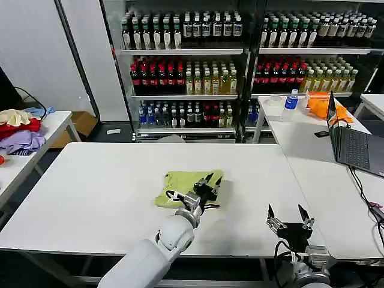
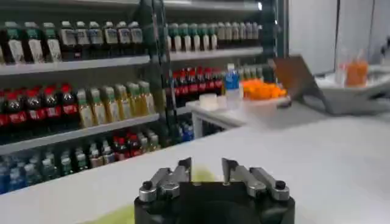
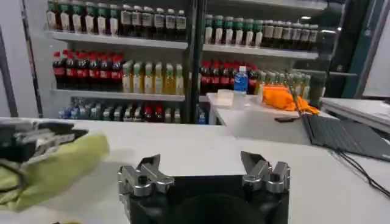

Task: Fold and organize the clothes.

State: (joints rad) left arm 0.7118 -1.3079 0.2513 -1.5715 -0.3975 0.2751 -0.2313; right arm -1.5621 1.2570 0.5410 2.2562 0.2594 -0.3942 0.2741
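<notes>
The clothes are one lime t-shirt, lying as a compact folded bundle on the white table near its middle. My left gripper hovers at the bundle's right edge, open, with nothing between its fingers. In the left wrist view that gripper shows a gap, with a strip of the lime t-shirt below it. My right gripper stands open near the table's front right, apart from the shirt. The right wrist view has this gripper over bare table, with the lime t-shirt off to one side.
A side table at the left carries a heap of red, purple and cream garments. The right table holds a laptop, an orange cloth and a water bottle. Shelves of bottled drinks stand behind.
</notes>
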